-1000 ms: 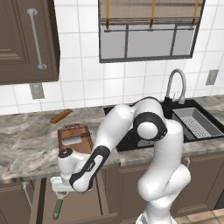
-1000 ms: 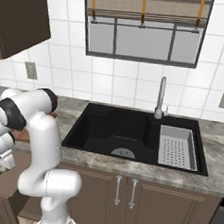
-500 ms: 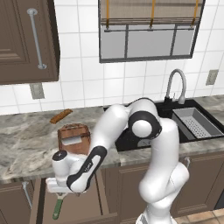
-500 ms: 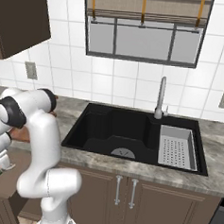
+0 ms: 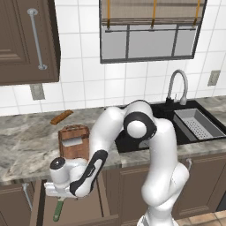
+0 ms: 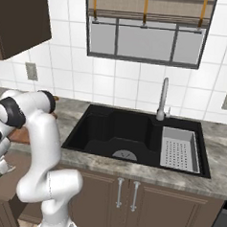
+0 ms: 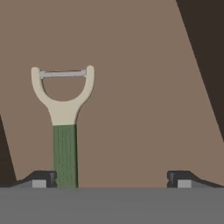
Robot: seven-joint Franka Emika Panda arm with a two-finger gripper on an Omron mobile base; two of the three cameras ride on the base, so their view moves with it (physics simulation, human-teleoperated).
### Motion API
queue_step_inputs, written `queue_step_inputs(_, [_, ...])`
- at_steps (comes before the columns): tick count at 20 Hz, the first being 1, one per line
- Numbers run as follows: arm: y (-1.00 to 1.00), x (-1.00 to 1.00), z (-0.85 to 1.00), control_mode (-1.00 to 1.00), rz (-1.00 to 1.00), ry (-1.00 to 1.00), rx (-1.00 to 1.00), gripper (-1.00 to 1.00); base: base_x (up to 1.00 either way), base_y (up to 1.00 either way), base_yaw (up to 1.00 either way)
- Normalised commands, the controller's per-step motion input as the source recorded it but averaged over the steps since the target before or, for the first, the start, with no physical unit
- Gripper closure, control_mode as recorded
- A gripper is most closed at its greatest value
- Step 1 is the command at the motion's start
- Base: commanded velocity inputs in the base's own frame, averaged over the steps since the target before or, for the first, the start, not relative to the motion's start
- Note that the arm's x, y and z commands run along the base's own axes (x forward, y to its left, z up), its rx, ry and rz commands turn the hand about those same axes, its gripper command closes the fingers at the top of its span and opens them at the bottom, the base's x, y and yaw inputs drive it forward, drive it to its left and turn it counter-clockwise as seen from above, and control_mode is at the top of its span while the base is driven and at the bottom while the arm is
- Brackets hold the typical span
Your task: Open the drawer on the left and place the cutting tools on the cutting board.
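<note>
Brown drawer (image 7: 131,87) floor surrounds the peeler (image 7: 64,127); claw (image 7: 111,178) spread wide above it.

Items counted across the kitchen views
One peeler (image 7: 64,127) is seen in one open drawer (image 5: 84,207); one cutting board (image 5: 73,142) and one bread stick (image 5: 61,117) are counted on the counter (image 5: 22,150); one sink (image 6: 133,136), one faucet (image 6: 162,99) and one drainer tray (image 6: 180,149) are counted

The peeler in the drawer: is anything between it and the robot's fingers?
No. In the hand view the peeler lies on bare drawer floor, beside one finger.
</note>
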Motion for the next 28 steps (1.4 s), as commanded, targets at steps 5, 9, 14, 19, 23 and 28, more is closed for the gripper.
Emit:
queue_step_inputs(5, [0.09,0.0,-0.11,-1.0,-0.01,-0.06,0.0,-1.0,0.0,0.0,0.0])
queue_step_inputs(9, [0.05,0.0,0.0,-1.0,0.0,0.0,0.0,-1.0,0.0,0.0,0.0])
queue_step_inputs(14, [0.03,0.0,0.0,-1.0,0.0,0.0,0.0,-1.0,0.0,0.0,0.0])
queue_step_inputs(19, [0.02,0.0,0.0,-1.0,-0.01,0.0,0.0,-1.0,0.0,0.0,0.0])
queue_step_inputs(23, [0.06,0.0,0.0,-1.0,-0.01,0.0,0.0,-1.0,0.0,0.0,0.0])
queue_step_inputs(28, [0.09,0.0,0.0,-1.0,-0.01,0.0,0.0,-1.0,0.0,0.0,0.0])
